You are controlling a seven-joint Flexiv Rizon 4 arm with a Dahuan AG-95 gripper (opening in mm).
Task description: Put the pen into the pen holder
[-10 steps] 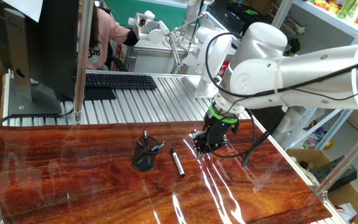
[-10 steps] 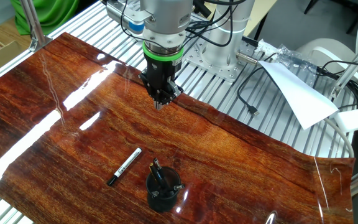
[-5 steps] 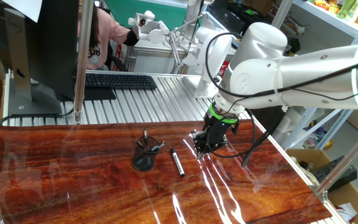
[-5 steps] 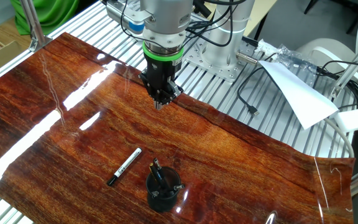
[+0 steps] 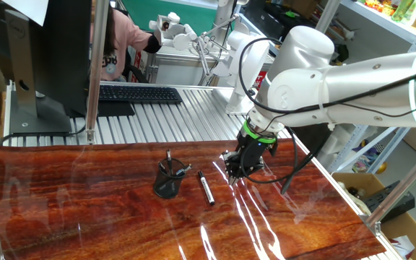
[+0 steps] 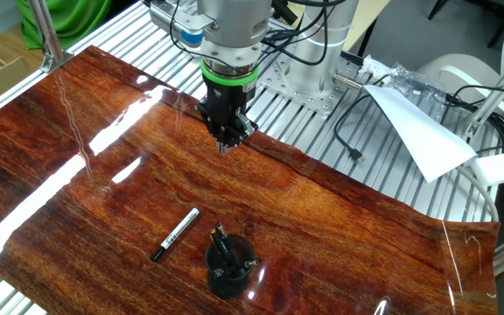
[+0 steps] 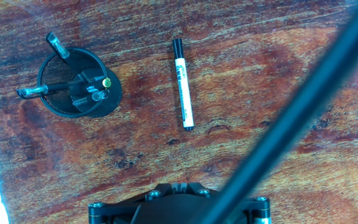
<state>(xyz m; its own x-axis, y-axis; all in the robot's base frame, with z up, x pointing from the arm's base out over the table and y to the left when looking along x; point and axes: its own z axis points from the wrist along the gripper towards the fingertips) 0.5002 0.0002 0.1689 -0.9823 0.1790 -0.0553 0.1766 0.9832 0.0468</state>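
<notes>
Pincer [image 6: 227, 147]: pressed together, empty, pointing down above the wood.
Pen [image 7: 183, 84]: flat ahead of pincer, free to grasp.
Holder [image 7: 78, 84]: beside pen, upright, mouth open.

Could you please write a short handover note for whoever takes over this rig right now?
Gripper: shut, empty, pointing down above the table, away from both items.
Pen: lying flat on the table beside the holder, not touching it.
Holder: upright, with a few dark pens already standing in it.
Done: nothing yet; the pen is ungrasped.
Left: open the gripper, move over the pen, pick it up, drop it into the holder.
</notes>
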